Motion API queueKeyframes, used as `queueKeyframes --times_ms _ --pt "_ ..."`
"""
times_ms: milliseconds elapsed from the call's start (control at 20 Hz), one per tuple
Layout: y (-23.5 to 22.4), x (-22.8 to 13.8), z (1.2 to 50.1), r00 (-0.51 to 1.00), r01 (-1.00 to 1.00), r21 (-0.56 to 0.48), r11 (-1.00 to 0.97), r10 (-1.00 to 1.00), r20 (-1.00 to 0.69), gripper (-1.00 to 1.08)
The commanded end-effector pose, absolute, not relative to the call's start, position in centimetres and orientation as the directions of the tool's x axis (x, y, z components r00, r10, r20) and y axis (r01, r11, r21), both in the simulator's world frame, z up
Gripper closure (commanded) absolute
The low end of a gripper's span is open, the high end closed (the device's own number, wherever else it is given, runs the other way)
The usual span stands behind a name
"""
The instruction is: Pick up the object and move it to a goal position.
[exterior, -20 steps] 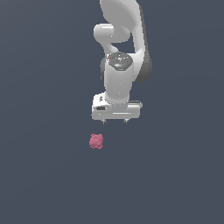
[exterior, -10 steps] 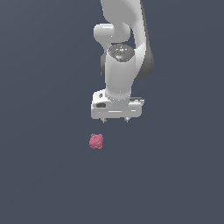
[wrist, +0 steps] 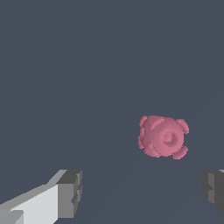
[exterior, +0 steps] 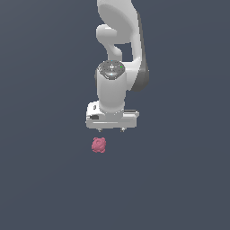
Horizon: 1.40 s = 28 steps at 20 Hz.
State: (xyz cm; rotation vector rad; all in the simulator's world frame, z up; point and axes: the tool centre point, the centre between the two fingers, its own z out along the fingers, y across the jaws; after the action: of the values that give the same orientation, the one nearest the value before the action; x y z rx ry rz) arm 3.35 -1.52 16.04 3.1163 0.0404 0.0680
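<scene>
The gripper point(exterior: 111, 130) has its fingers point(wrist: 70, 192) spread wide with nothing between them, touching nothing. The object point(exterior: 99, 145), a small pink-red knobbly ball, lies on the dark floor just below the gripper, towards the exterior view's left.
</scene>
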Motion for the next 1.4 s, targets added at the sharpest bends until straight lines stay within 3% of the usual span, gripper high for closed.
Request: queueKeyframes --times_ms 0,550,1000,1350 --pt "-3.0 3.8 14.5 0.999 0.0 0.019 -1.0 0.0 0.033 -0.92" --pt "-7.9 4.6 9.4 0.996 -0.085 0.001 -0.996 -0.085 0.002 -0.92" --pt "-8.2 4.6 8.5 0.996 -0.091 0.001 -0.996 -0.091 0.0 -0.92" --pt "-8.3 4.5 5.1 0.996 -0.092 0.0 -0.996 -0.092 0.0 -0.92"
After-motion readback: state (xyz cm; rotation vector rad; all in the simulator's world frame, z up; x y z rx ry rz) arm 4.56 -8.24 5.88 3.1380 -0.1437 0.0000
